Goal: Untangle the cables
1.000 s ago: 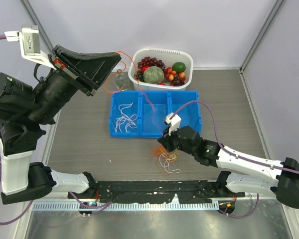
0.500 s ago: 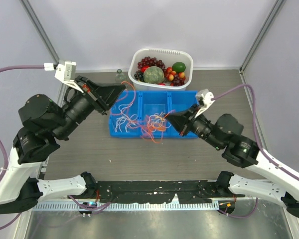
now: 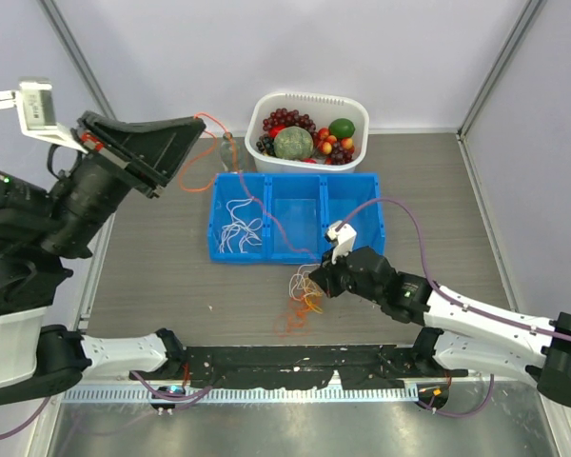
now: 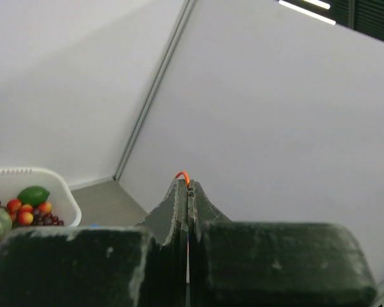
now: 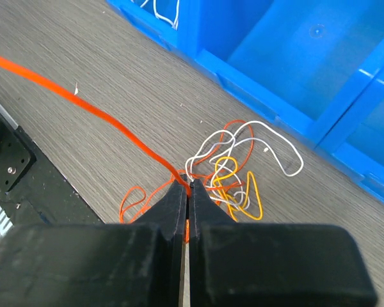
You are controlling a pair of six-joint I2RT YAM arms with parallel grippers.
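Down in front of the blue bin [image 3: 295,177], above the table [image 3: 152,276], my right hand [image 3: 319,284] is clamped shut on the cable tangle [image 3: 306,295]. Half a second ago both arms were bunched over the bin with the whole mess hanging between them. Now my left hand [image 3: 200,120] has swung way up and out to the left, fingers pressed shut on one end of the orange cable [image 3: 202,152]. That cable runs from there across the bin down to the tangle, so I'd say it's getting drawn out of the knot. It's not free yet though, because the right wrist view shows it going straight into the clump at my fingertips. Counts: two hands and one bin with three compartments. There's a small bunch of white cords [image 3: 238,228] already in the left compartment, too curly to count, and the other two compartments look bare. There's also one white basket [image 3: 309,97] of fruit behind the bin. In the tangle I can pick out white, yellow and orange loops, but not how many separate cords they are.
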